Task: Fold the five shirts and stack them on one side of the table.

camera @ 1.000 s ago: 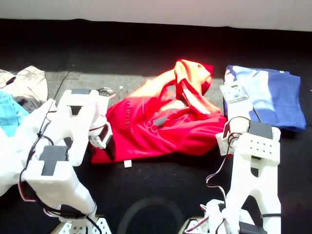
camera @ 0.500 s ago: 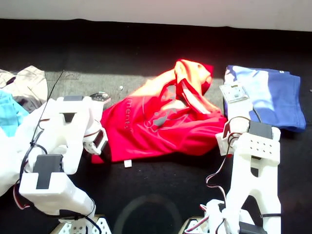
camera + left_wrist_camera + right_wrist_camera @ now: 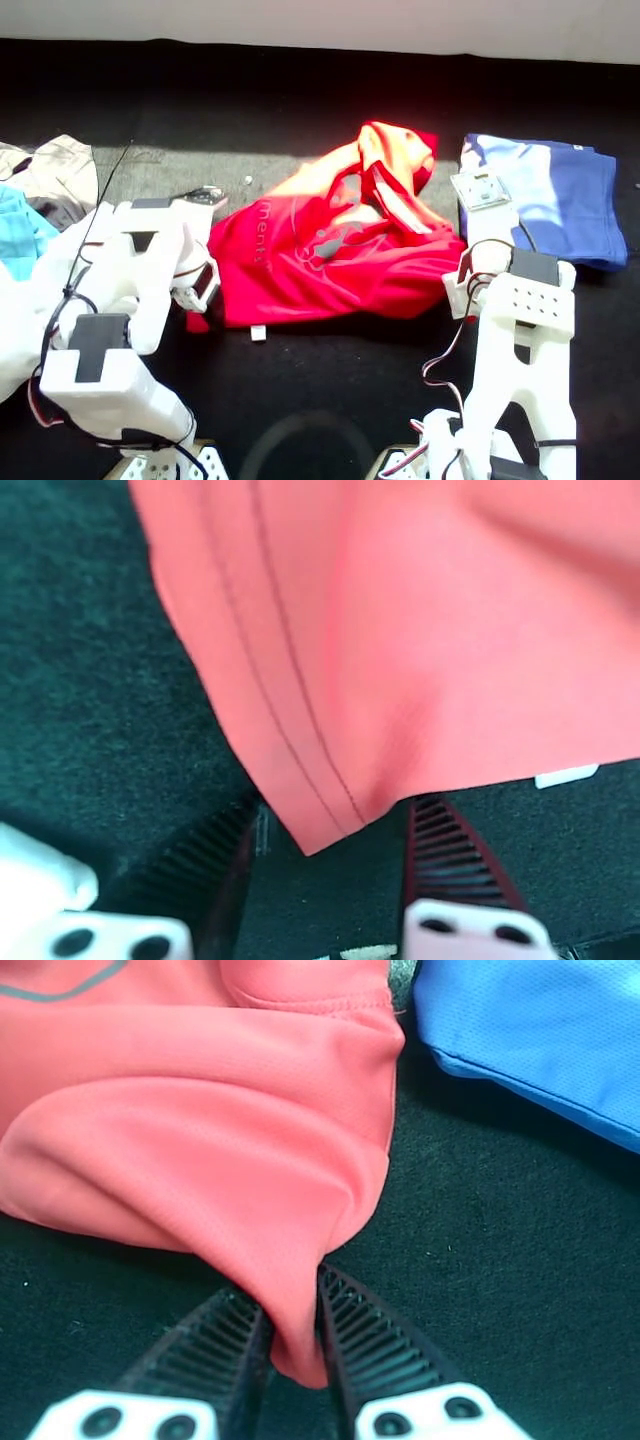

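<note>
A crumpled red shirt (image 3: 330,255) lies spread in the middle of the black table. My left gripper (image 3: 200,298) is at its near-left corner. In the left wrist view this gripper (image 3: 338,815) is open, with the shirt's hemmed corner (image 3: 310,830) lying loose between the two ribbed fingers. My right gripper (image 3: 460,287) is at the shirt's near-right edge. In the right wrist view it (image 3: 293,1298) is shut on a hanging fold of the red shirt (image 3: 200,1130). A folded blue shirt (image 3: 555,200) rests at the back right, and its edge (image 3: 540,1030) lies just beyond the red fold.
A cyan shirt (image 3: 15,235) and a pale beige shirt (image 3: 55,170) lie bunched at the left edge. A small white tag (image 3: 258,332) sits on the table by the red shirt's front hem. Bare black table (image 3: 340,400) runs along the front.
My left gripper has shifted left and slightly back, and the red shirt's near-left corner has slid with it. The right arm and its fold have stayed put.
</note>
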Robot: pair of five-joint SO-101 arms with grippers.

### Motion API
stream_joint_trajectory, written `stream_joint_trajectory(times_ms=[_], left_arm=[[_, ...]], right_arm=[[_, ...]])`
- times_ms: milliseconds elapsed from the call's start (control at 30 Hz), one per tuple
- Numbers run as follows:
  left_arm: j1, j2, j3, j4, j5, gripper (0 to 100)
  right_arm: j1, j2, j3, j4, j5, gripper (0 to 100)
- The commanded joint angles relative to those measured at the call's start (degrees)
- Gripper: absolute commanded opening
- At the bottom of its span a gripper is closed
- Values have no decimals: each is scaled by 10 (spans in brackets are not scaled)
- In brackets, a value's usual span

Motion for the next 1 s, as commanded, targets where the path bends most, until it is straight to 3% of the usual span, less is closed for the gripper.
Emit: stream_joint_trajectory(times_ms=[0, 367, 567, 767, 967], left_arm=[[0, -2, -61, 29, 6, 217], [0, 0, -138, 165, 6, 231], [0, 13, -131, 140, 7, 232], [-23, 116, -143, 63, 8, 232], [-24, 159, -180, 76, 8, 226]], right_arm=[[4, -22, -2, -5, 7, 5], [4, -19, -2, -7, 7, 5], [4, -19, -3, -6, 7, 5], [4, -22, -2, -4, 7, 5], [4, -22, -2, -4, 7, 5]])
